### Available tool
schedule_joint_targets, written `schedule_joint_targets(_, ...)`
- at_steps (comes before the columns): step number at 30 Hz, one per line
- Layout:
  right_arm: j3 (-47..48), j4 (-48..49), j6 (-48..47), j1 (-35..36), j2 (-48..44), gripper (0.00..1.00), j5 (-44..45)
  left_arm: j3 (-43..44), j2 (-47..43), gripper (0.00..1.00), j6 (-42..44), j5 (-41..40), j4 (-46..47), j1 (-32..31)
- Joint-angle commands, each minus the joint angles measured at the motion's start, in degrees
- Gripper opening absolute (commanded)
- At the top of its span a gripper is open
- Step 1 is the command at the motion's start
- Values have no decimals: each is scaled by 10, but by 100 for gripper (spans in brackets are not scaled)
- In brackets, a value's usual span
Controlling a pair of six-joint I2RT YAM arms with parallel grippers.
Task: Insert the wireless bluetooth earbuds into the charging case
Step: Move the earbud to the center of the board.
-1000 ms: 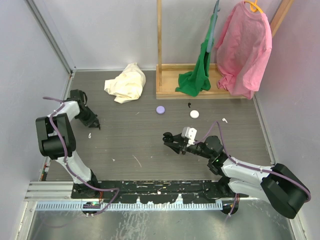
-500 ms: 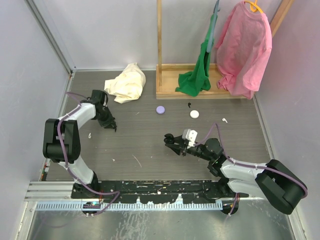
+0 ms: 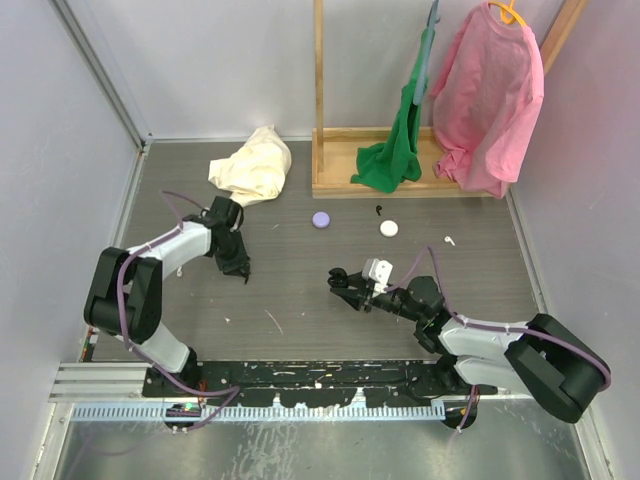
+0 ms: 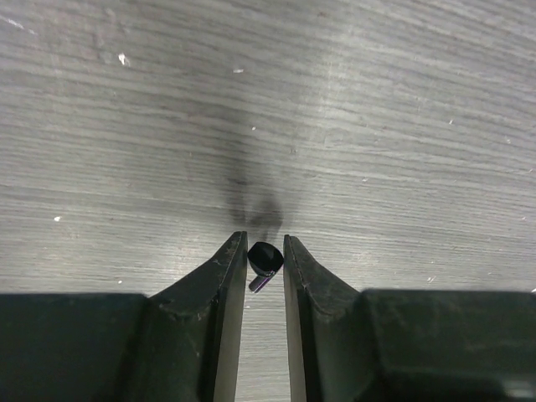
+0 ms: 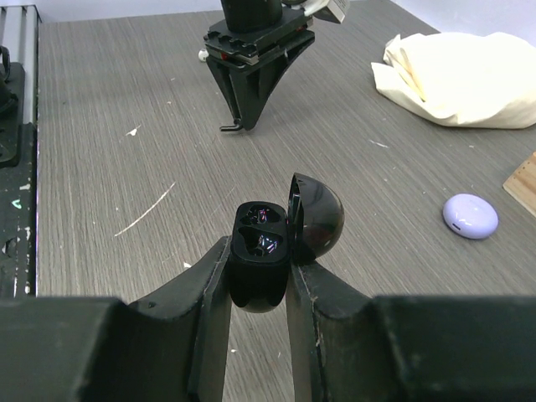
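Right fingers (image 5: 209,289) clamped on the black charging case (image 5: 258,280), lid tipped open, its hollow inside seen only from the right wrist. Farther across the tabletop (image 5: 100,126), left fingers (image 4: 224,285) pinch a black earbud (image 4: 265,260) at their tips; overhead, that earbud is too small to tell.

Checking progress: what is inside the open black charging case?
The glossy black clamshell charging case, lid up in the right pincer, shows two dark wells with purple glints. Whether an earbud sits in either is unclear; the pincer's fingers cover its lower body.
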Motion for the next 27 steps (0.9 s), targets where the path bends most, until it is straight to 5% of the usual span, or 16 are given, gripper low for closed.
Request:
schedule_joint_targets(1,8,31,-8,-2,7,1,3,-17,-29,26,-12,-16,16,-13)
schedule_joint_targets(13,10,26,-9,-3,6,1,1,-46,-65,39,-24,-8,8,-31)
schedule_joint_targets(27,11,20,-9,-2,4,1,-2,-41,-57,41,-26,10,-3,-53)
